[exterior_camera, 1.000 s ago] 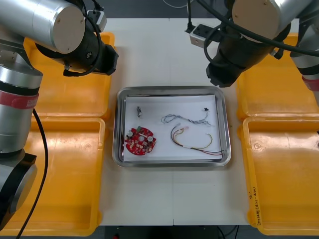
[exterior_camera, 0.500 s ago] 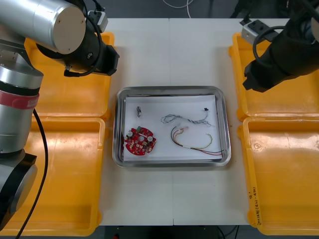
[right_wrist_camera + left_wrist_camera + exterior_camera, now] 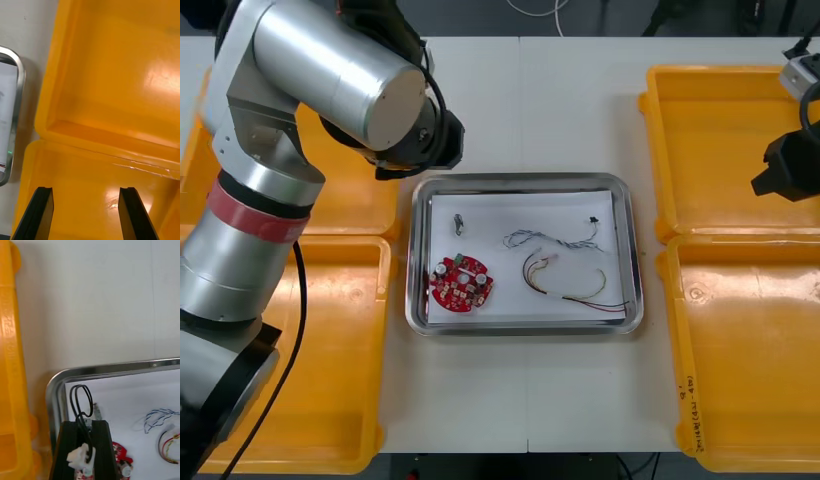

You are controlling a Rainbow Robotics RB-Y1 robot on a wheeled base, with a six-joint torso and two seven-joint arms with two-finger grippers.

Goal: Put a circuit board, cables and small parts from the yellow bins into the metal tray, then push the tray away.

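My left gripper (image 3: 84,426) is shut on a black cable (image 3: 83,402) with a white plug, just above the far-left corner of the metal tray (image 3: 56,384). From the front, the left gripper (image 3: 428,148) hangs at that corner of the tray (image 3: 525,181). On the tray's white inside lie a round red circuit board (image 3: 462,282), a small metal part (image 3: 460,222), a twisted blue and white cable (image 3: 555,238) and a red and yellow cable (image 3: 575,286). My right gripper (image 3: 86,212) is open and holds nothing, over the right yellow bins (image 3: 112,93), as the right gripper (image 3: 787,170) shows from the front.
Two yellow bins stand at the left (image 3: 330,205) (image 3: 310,350), and two at the right (image 3: 710,140) (image 3: 750,350). All four look bare where they show. Bare table lies beyond the tray and in front of it.
The left arm has swung right, to the tray's far-left corner. The right arm has moved from above the tray's far-right corner out over the right far bin.
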